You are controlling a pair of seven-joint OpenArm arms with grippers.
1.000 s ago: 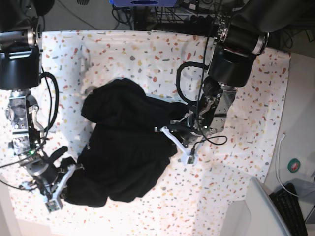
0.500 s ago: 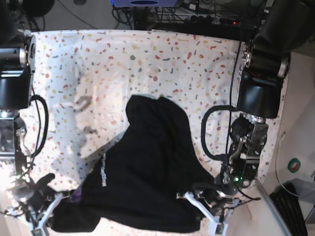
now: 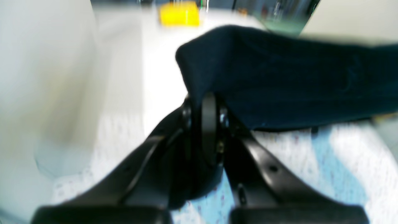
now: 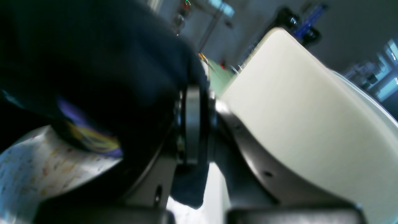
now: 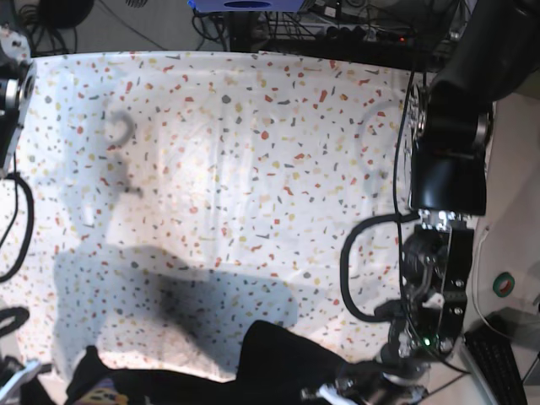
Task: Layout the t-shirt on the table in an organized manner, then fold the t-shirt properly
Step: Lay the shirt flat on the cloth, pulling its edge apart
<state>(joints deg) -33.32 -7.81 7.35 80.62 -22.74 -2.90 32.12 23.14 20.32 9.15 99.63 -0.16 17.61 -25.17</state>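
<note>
Down at the near edge of the table [image 5: 253, 152], just the black t-shirt [image 5: 278, 363] strung between both grippers, left gripper [image 3: 205, 102] and right gripper [image 4: 192, 102] each clamped tight on fabric, probably opposite ends.

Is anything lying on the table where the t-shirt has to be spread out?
Nothing visible does. The base view shows the table bare apart from shadows. The t-shirt hangs at its near edge, pinched by the left hand and the right hand; both are shut on the fabric in the wrist views.
</note>
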